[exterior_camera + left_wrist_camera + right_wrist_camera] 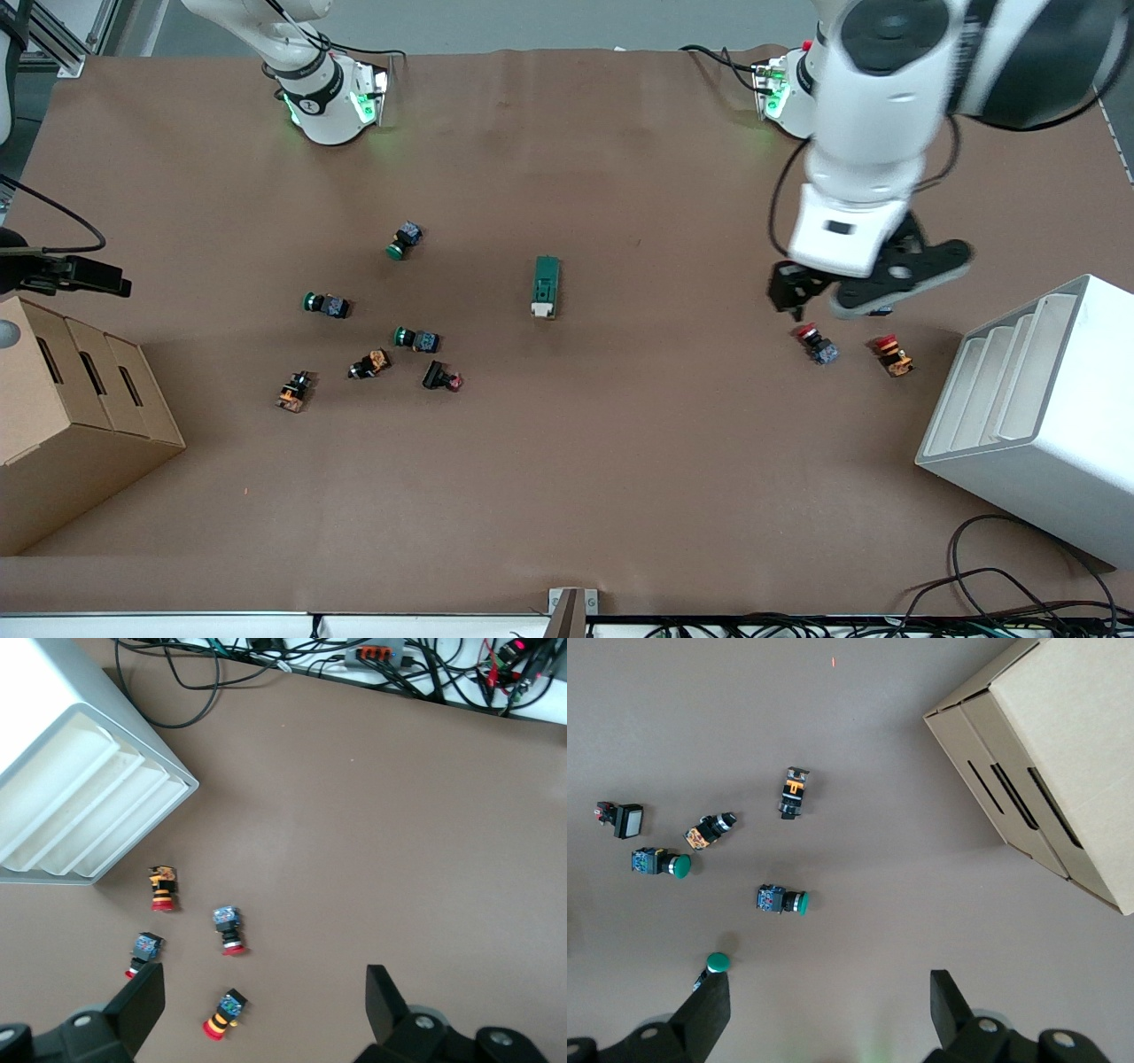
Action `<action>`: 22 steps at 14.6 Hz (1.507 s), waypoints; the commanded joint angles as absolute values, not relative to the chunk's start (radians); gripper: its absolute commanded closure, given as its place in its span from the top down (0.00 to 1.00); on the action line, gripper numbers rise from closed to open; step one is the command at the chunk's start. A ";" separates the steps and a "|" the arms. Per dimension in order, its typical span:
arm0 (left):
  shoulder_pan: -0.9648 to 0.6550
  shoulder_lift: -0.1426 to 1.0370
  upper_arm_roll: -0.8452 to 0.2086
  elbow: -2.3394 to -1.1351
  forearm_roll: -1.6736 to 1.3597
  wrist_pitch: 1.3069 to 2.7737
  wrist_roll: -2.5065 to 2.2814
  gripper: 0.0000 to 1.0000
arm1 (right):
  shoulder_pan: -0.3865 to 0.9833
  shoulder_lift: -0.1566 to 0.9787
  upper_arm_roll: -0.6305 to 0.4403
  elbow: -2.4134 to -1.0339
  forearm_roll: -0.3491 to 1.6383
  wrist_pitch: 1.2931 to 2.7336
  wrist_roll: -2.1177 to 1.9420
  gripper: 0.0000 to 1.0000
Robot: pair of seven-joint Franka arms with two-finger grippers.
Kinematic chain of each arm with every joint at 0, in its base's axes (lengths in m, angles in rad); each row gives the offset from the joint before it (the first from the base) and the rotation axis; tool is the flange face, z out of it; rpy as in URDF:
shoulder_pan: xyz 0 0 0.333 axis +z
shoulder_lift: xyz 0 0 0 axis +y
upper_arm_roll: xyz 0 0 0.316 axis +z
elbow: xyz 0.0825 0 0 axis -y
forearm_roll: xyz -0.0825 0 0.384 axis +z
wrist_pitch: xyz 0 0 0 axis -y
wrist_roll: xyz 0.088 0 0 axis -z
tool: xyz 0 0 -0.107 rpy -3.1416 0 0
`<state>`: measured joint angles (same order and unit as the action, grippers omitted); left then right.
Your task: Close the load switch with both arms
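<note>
The load switch point(546, 285), a dark-green block with a cream lever end nearer the front camera, lies alone at the table's middle. It shows in neither wrist view. My left gripper point(793, 297) hangs open and empty above the red-capped push buttons point(817, 344) toward the left arm's end, well away from the switch. In the left wrist view the open gripper point(263, 1005) is over several red buttons point(223, 1014). My right gripper point(830, 1005) is open and empty, high over the green-capped buttons point(782, 900). It is at the left edge of the front view.
A white slotted rack point(1036, 408) stands at the left arm's end. A cardboard box point(62, 416) stands at the right arm's end. Several green, orange and black push buttons point(416, 338) are scattered between the box and the switch. Cables point(1001, 576) lie at the near edge.
</note>
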<state>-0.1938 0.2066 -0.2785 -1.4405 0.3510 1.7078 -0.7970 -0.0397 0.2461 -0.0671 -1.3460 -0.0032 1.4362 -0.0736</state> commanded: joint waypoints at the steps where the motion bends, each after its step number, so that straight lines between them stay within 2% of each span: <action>1: -0.150 0.160 -0.278 -1.445 0.302 1.686 -0.682 1.00 | -0.054 0.193 -0.048 -1.399 -0.014 1.454 -0.072 1.00; 6: -0.037 0.040 -0.198 -1.528 0.105 1.649 -0.329 1.00 | -0.003 0.014 -0.072 -1.632 -0.014 1.574 -0.040 1.00; 8: -0.029 -0.003 -0.134 -1.555 0.036 1.570 -0.224 1.00 | 0.009 0.006 -0.094 -1.632 -0.014 1.565 -0.041 1.00; 10: -0.023 -0.064 -0.086 -1.618 0.012 1.554 -0.131 1.00 | 0.006 -0.003 -0.092 -1.632 -0.014 1.552 -0.043 1.00; 14: 0.020 -0.150 -0.089 -1.715 -0.023 1.554 -0.077 1.00 | 0.005 -0.040 -0.092 -1.625 -0.017 1.511 -0.046 1.00; 22: -0.008 -0.155 -0.091 -1.692 -0.006 1.554 -0.072 1.00 | 0.003 -0.083 -0.091 -1.600 -0.017 1.437 -0.043 1.00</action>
